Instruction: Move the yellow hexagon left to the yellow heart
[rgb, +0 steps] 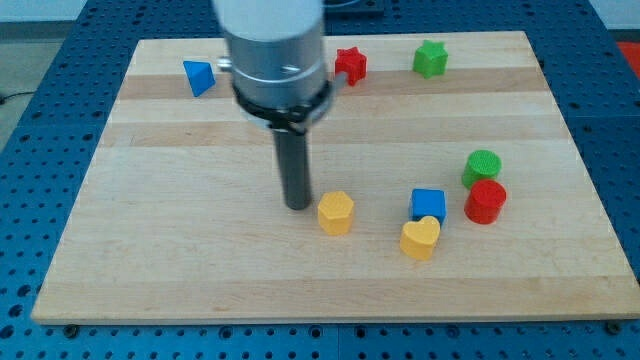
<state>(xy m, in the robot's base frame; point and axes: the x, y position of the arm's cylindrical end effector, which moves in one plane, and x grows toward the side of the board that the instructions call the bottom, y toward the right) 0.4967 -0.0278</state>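
The yellow hexagon (336, 212) lies on the wooden board a little below its middle. The yellow heart (420, 238) lies to its right and slightly lower, a short gap away. My tip (298, 205) rests on the board just left of the yellow hexagon, very close to its left side or touching it. The rod rises from there to the arm's grey body at the view's top.
A blue cube (428, 205) touches the yellow heart's upper edge. A red cylinder (485, 201) and a green cylinder (482, 167) stand at the right. A blue triangle (199, 77), a red star (350, 65) and a green star (430, 59) lie along the top.
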